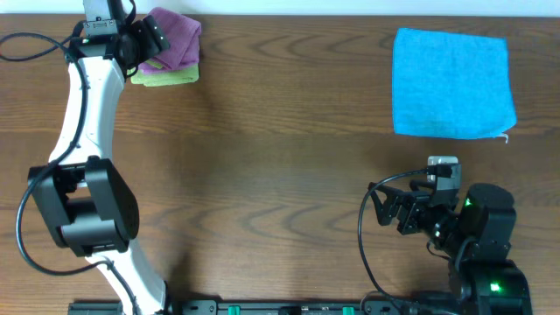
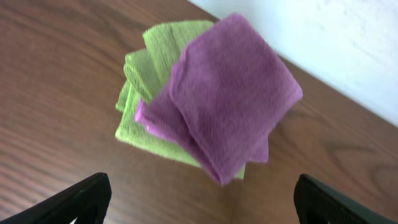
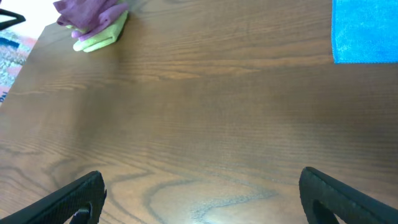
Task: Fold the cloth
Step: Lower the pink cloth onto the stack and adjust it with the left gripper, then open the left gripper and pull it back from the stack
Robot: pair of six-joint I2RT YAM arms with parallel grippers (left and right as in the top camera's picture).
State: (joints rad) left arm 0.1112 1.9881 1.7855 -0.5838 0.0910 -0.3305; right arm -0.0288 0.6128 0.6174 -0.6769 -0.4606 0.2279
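The purple cloth (image 2: 230, 87) lies folded into a small rectangle on top of a lime-green cloth stack (image 2: 146, 65) at the table's far left corner. It also shows in the overhead view (image 1: 175, 35) and the right wrist view (image 3: 87, 9). A second purple layer (image 2: 152, 118) peeks out under it. No white tag shows. My left gripper (image 2: 202, 205) is open and empty, hovering above the stack (image 1: 144, 39). My right gripper (image 3: 202, 199) is open and empty over bare wood near the front right (image 1: 385, 208).
A bright blue square cloth (image 1: 451, 83) lies flat at the far right, also in the right wrist view (image 3: 367, 31). The table's back edge and a white wall (image 2: 348, 43) run just behind the stack.
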